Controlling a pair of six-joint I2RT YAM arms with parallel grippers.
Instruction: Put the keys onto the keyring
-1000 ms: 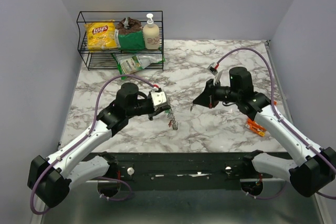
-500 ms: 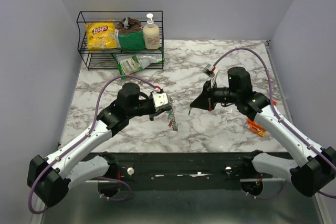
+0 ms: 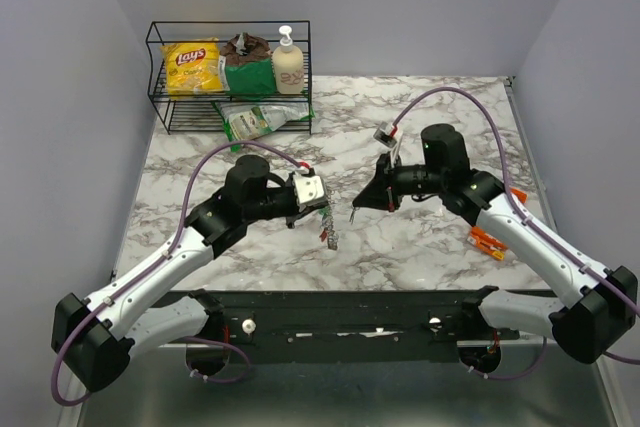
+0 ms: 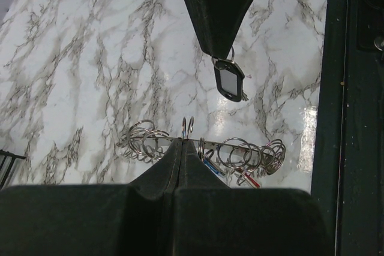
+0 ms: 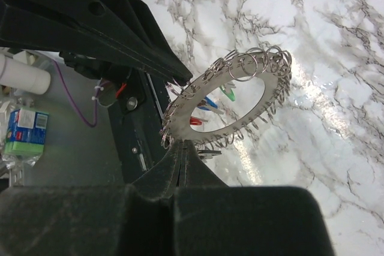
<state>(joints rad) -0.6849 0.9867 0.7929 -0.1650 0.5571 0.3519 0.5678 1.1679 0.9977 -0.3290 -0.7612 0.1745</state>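
My left gripper [image 3: 320, 209] is shut on the keyring [image 3: 328, 228], a flat metal hoop edged with many small split rings. It holds the hoop above the table. The hoop shows edge-on in the left wrist view [image 4: 240, 147] and as a full hoop in the right wrist view [image 5: 271, 91]. Green [image 5: 228, 93], blue [image 5: 209, 101] and red [image 5: 195, 121] keys hang on it. My right gripper [image 3: 357, 209] is shut on the small ring of a black-headed key [image 4: 230, 83]. The key dangles just to the right of the hoop, apart from it.
A wire rack [image 3: 160, 97] at the back left holds a Lays bag [image 3: 192, 65], a dark packet and a soap bottle [image 3: 288, 62]. A green bag [image 3: 262, 119] lies in front of it. A flat orange packet [image 3: 488, 242] lies by the right arm.
My right gripper has moved left with the black key, closing some of the gap to the keyring. My left gripper has shifted slightly and still holds the hoop.
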